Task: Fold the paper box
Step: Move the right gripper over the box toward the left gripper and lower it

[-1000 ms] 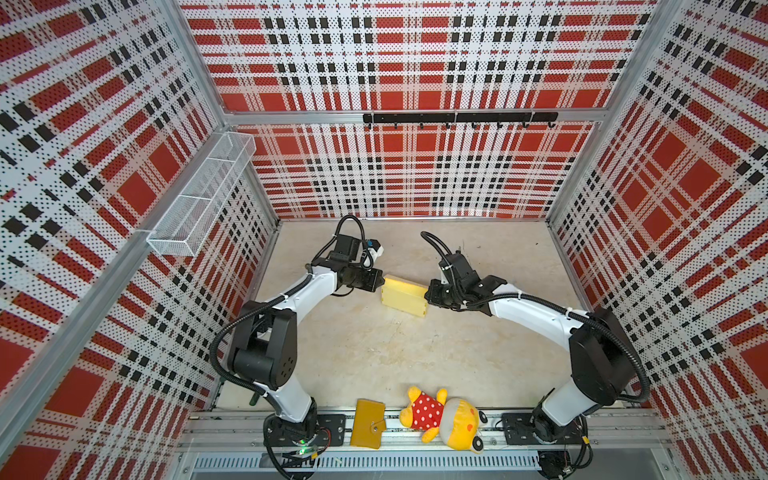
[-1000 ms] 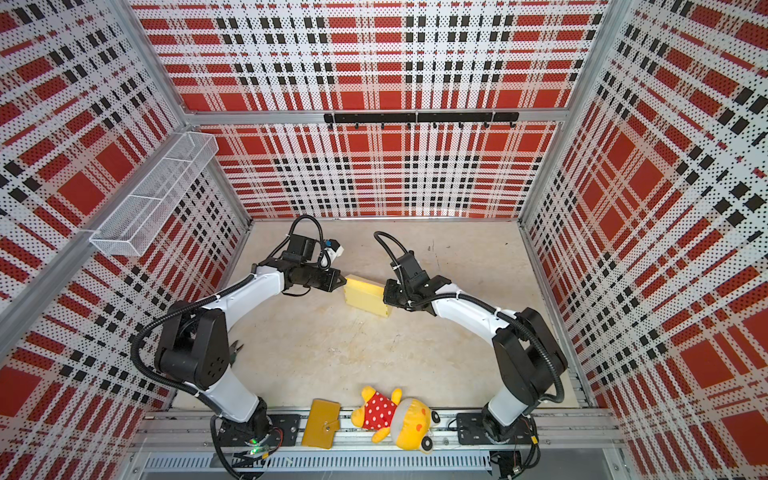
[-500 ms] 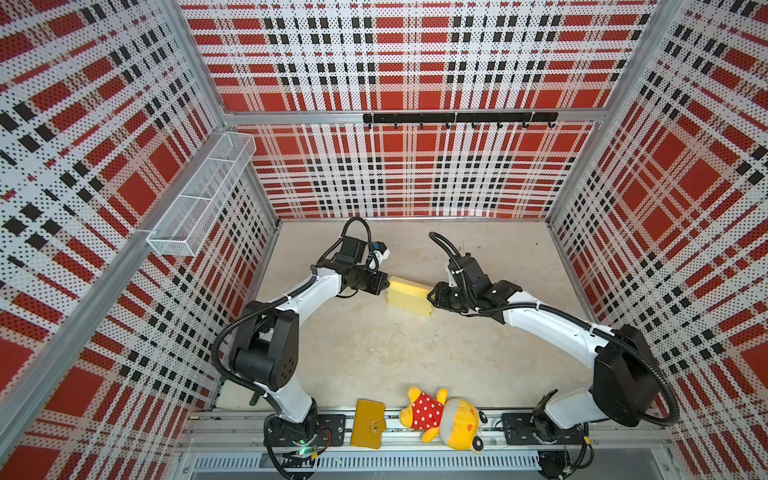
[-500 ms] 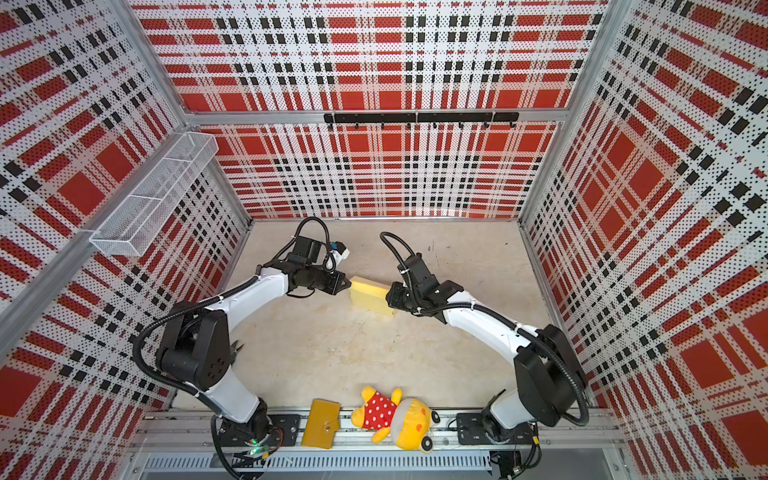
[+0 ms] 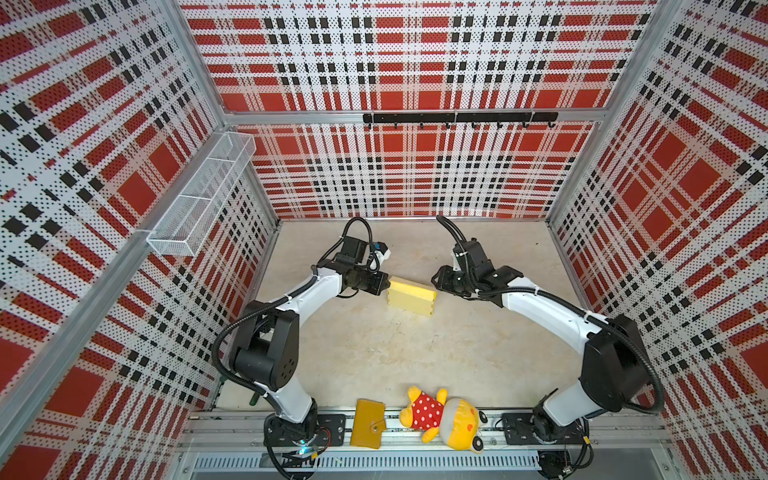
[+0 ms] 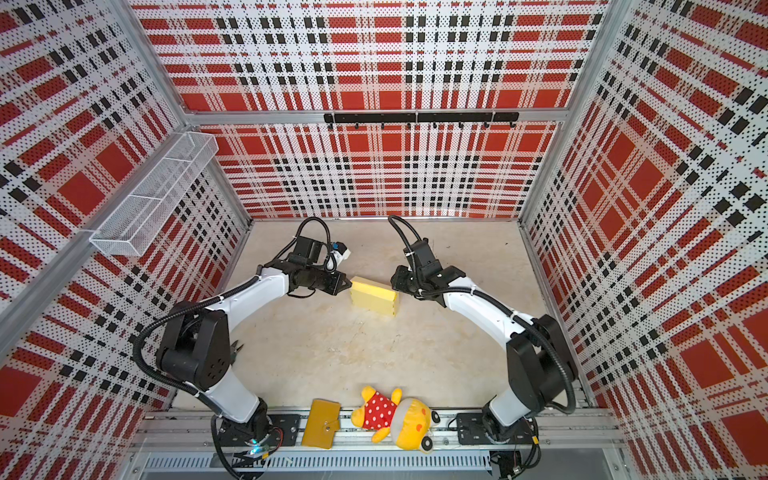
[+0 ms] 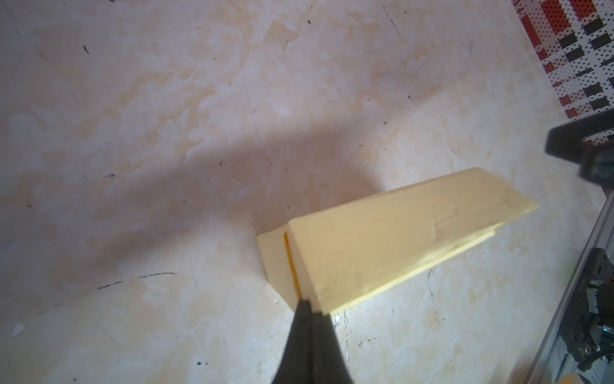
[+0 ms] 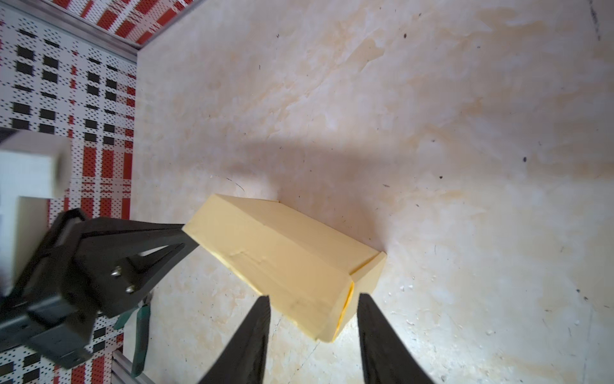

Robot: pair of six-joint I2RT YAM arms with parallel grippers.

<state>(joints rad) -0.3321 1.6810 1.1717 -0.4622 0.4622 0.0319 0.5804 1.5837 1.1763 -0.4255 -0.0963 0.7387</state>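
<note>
Evidently the right arm had let go. In both top views the black, two-fingered right gripper [image 5: 435,282] [image 6: 393,283] sat just off the right end of the pale yellow, flat rectangular paper box [image 5: 411,296] [image 6: 374,295]. A second earlier it had been closed on that end. The box lay closed near the middle of the mottled beige table [image 5: 374,353]. The black left gripper [image 5: 385,284] was shut, with its tip against the box's left end as before. On that showing the folding looked all but done, and the release left the finished shape resting on the table.

From the left wrist, the box [image 7: 382,246] showed thin matte card, faintly scuffed, with crisp creases. A narrow darker slit marked where the end flap tucked under the lid. The left gripper [image 7: 307,308] had its jaws pressed together and touched that corner. Whether it pinched an edge of card could not be told.

From the right wrist, the right gripper [image 8: 313,296] showed tapered black fingers [image 8: 262,319] spread close on either side of the box's near end, gripping nothing. The end flap there stood slightly proud along an orange-tinted seam, so it seemed it might still want pressing flat.
</note>
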